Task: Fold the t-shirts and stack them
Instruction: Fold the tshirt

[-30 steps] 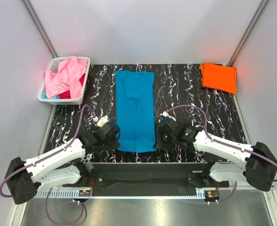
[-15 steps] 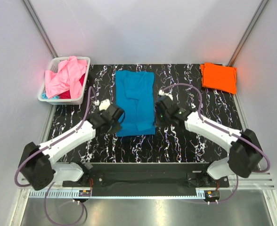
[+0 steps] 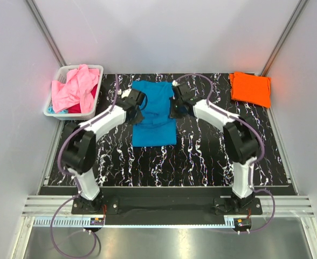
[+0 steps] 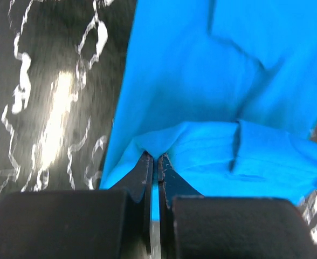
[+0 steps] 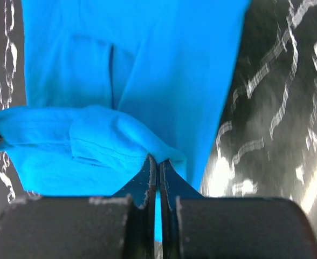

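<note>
Both arms are reaching far out over the black marbled worktop [image 3: 212,151], where the bright teal-blue soft cloth t-shirt [image 3: 154,134] is lying centre-back, its long axis running straight away from the bases. The left end effector [image 4: 154,157] is clamping one hem corner and the right end effector [image 5: 154,159] the other, jaws tight on cloth. The collar edge is lying just ahead of both, equally near each arm, so the hem probably needs laying down forward.
</note>
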`<state>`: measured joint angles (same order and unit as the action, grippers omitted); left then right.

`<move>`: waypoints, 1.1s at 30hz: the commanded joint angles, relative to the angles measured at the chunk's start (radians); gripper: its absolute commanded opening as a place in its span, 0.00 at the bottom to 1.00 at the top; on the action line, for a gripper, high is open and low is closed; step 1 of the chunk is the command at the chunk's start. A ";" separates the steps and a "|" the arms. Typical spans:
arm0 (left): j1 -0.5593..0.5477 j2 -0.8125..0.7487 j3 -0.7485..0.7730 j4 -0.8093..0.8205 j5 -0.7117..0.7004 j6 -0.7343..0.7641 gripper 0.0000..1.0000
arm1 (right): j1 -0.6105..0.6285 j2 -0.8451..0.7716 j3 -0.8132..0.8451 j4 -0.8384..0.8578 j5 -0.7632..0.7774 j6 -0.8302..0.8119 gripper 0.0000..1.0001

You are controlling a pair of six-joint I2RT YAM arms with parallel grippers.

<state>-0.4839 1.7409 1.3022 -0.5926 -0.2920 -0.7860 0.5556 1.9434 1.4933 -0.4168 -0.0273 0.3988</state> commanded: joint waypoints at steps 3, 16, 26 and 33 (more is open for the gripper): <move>0.062 0.132 0.126 0.043 0.039 0.034 0.00 | -0.063 0.162 0.226 0.012 -0.102 -0.067 0.00; 0.165 0.281 0.266 0.163 0.068 0.125 0.58 | -0.135 0.308 0.394 -0.005 -0.160 -0.041 0.56; 0.188 0.161 0.146 0.295 0.059 0.113 0.61 | -0.137 0.233 0.291 0.023 -0.145 -0.048 0.58; 0.186 0.071 0.055 0.240 0.137 0.085 0.49 | -0.137 0.141 0.133 0.035 -0.138 -0.031 0.52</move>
<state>-0.2955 1.8824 1.3823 -0.3710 -0.1974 -0.6930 0.4126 2.1841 1.6634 -0.4126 -0.1688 0.3614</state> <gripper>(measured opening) 0.521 0.526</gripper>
